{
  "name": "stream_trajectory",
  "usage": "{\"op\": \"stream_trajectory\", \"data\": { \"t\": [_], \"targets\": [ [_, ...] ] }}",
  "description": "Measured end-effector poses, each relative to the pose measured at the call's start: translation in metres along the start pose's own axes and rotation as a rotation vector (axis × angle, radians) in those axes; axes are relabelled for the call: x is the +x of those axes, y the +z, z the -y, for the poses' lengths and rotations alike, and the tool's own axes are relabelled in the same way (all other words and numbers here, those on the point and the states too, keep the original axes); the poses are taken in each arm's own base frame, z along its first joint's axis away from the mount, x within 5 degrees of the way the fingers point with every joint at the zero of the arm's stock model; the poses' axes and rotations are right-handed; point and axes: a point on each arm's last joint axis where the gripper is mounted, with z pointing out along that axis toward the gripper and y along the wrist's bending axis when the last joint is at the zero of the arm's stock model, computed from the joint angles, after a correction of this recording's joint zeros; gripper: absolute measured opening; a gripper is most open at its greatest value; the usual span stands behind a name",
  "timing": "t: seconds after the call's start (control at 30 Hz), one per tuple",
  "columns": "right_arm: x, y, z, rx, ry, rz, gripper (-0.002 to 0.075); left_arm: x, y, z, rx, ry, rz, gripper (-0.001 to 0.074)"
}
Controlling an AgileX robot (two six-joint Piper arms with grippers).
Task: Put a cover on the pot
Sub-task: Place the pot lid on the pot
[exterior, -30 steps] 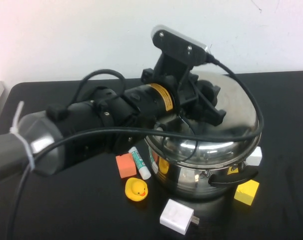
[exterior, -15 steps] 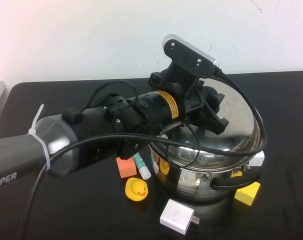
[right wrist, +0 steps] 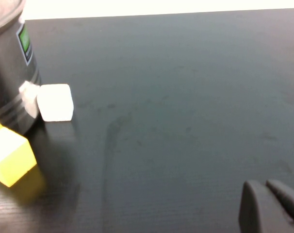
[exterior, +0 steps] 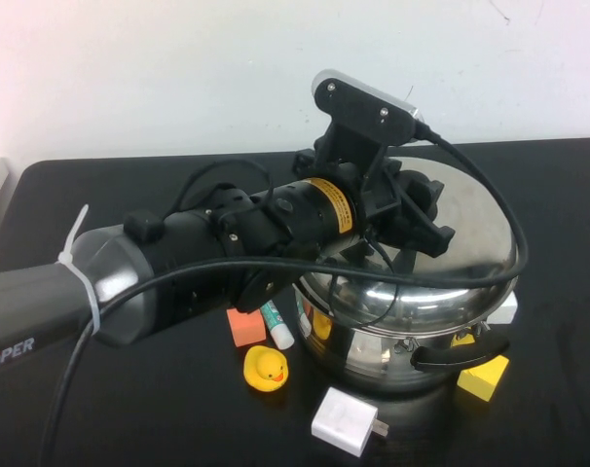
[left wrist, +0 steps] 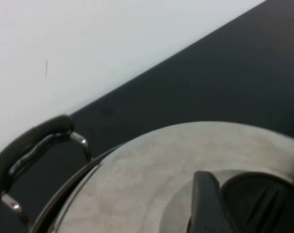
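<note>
We log left gripper (exterior: 412, 209) clamping knob (left wrist: 261, 204), lid (exterior: 460, 233) on pot (exterior: 373, 345), right gripper (right wrist: 270, 206) pressed together above table (right wrist: 186, 97).

- The pot (exterior: 373, 355), lower right of centre in the high view, is polished steel with mirror-bright walls; its side handle (exterior: 460, 352) is glossy black plastic.
- The lid (exterior: 470, 243) on it is brushed metal, duller, with faint smudges.
- The left gripper (exterior: 412, 219), above the lid, is matt black plastic; the arm behind has a yellow paper-like label.
- The right gripper (right wrist: 270, 206), lower right of its wrist view, looks dark matt.
- The table (exterior: 100, 409) is black, matt, finely grained.
- The duck (exterior: 266, 370) looks like smooth yellow rubber.
</note>
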Motion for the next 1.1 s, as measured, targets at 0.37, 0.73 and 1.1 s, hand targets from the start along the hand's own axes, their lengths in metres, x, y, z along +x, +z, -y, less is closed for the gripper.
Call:
{"op": "stream_trajectory", "data": {
  "t": [0.37, 0.73, 1.1],
  "targets": [
    [0.0, 0.0, 0.0, 0.0, 0.0, 0.0, -0.0002, 0.0011, 0.0, -0.0003, -0.004, -0.01, -0.012, 0.0336],
    [0.0, 0.0, 0.0, 0.0, 0.0, 0.0, -0.0002, 0.0011, 0.0, -0.0003, -0.003, 0.005, -0.012, 0.0336],
    [0.0, 0.0, 0.0, 0.0, 0.0, 0.0, -0.0002, -0.0013, 0.0, 0.0002, 0.002, 0.033, 0.014, 0.0336]
  ]
}}
